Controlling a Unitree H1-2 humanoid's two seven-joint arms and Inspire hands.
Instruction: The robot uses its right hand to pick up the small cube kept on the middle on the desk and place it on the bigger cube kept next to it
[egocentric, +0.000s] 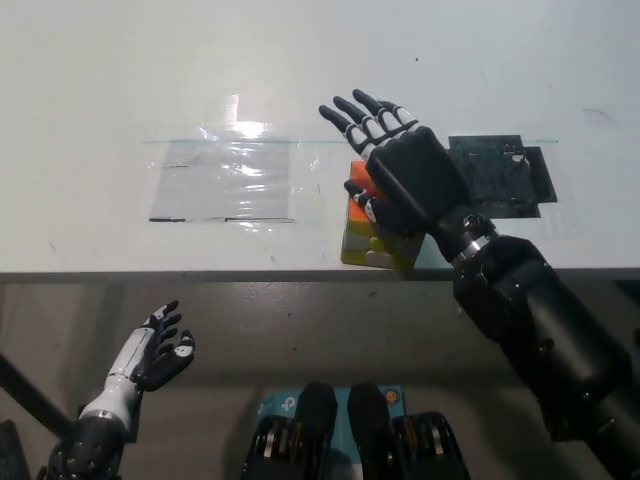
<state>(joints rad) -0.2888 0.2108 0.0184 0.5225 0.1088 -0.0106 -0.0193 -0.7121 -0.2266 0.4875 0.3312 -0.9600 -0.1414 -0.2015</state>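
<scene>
My black right hand (405, 175) hovers open over the stacked cubes near the desk's front edge, fingers spread and pointing up-left. Under it, the small cube (358, 184) is hidden on top of the bigger multicoloured cube (365, 245), whose yellow, green and orange side faces me. The hand covers the small cube, and whether it still touches the cube cannot be seen. My white left hand (155, 360) rests open below the desk edge at the lower left.
A clear plastic sheet (225, 180) lies taped on the white desk (120, 90) left of the cubes. A black patch (500, 175) lies right of my hand. The desk's front edge (200, 272) runs just below the cubes.
</scene>
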